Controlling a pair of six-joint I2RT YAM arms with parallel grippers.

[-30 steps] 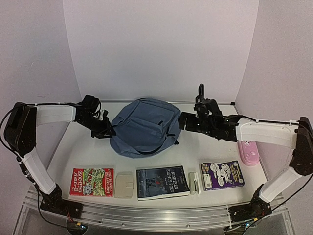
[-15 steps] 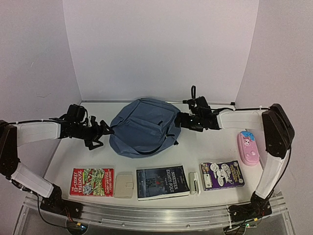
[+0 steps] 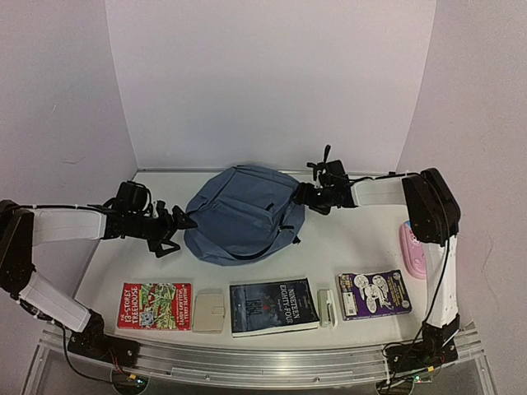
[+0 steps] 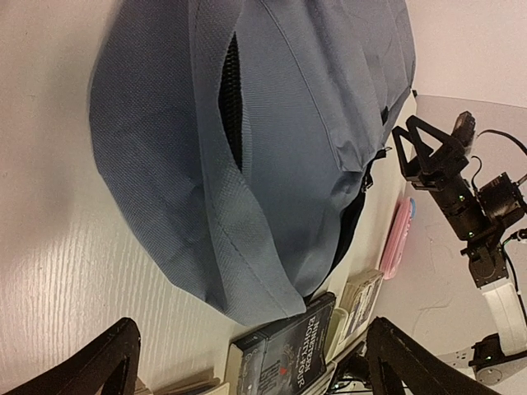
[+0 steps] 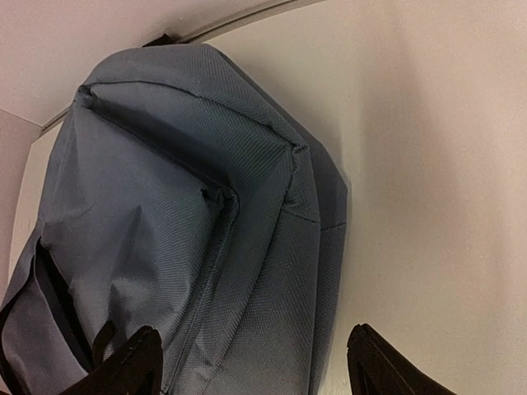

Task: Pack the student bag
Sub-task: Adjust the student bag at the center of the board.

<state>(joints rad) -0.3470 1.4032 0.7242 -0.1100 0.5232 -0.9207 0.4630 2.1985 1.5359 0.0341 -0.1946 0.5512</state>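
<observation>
The student bag [image 3: 243, 212], a rounded slate-blue backpack with black zippers and straps, lies flat at the back middle of the table. My left gripper [image 3: 177, 224] is open just off the bag's left edge and not touching it. In the left wrist view the bag [image 4: 272, 123] fills the frame above the spread fingertips [image 4: 107, 362]. My right gripper [image 3: 300, 196] sits at the bag's upper right edge, open. In the right wrist view its fingers [image 5: 375, 362] straddle the bag's side seam [image 5: 272, 271] with nothing gripped.
Along the front edge lie a red Treehouse book [image 3: 154, 305], a beige pouch [image 3: 209, 310], a dark Nineteen Eighty-Four book [image 3: 273, 305], a small white item [image 3: 327, 306] and a purple book [image 3: 374, 294]. A pink pencil case [image 3: 414, 247] lies at the right. Walls stand close behind and beside.
My left gripper opened, let go of the bag's left edge and drew back left. The right arm swung toward the back, bringing its gripper to the bag's upper right edge with jaws slightly narrower.
</observation>
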